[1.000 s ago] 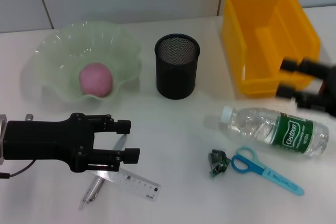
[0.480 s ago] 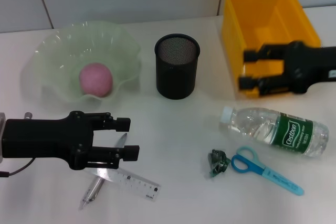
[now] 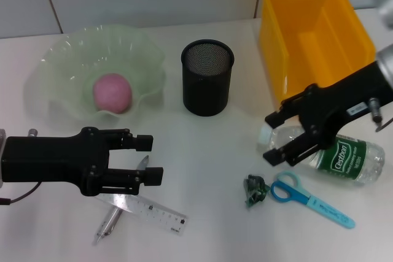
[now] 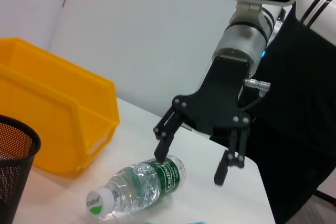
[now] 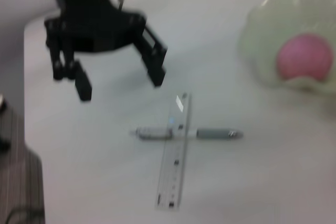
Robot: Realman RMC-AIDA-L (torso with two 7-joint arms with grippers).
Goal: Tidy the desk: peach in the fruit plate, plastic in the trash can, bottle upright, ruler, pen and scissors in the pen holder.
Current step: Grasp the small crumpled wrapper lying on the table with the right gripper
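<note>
Bottle lying flat beside the yellow bin.
Head view: right gripper spread wide over its cap end, presumably to grasp; left gripper open above pen. Left wrist view: jaws above bottle.

We see the left gripper hanging over the white table, its black fingers spread apart and holding nothing. Near it lie the ruler and the pen, the clear ruler crossing over the pen about at the pen's middle, so the two make a cross flat on the surface. Well apart from them sits the pale green fruit plate with a wavy rim, and the pink peach rests inside it.
</note>
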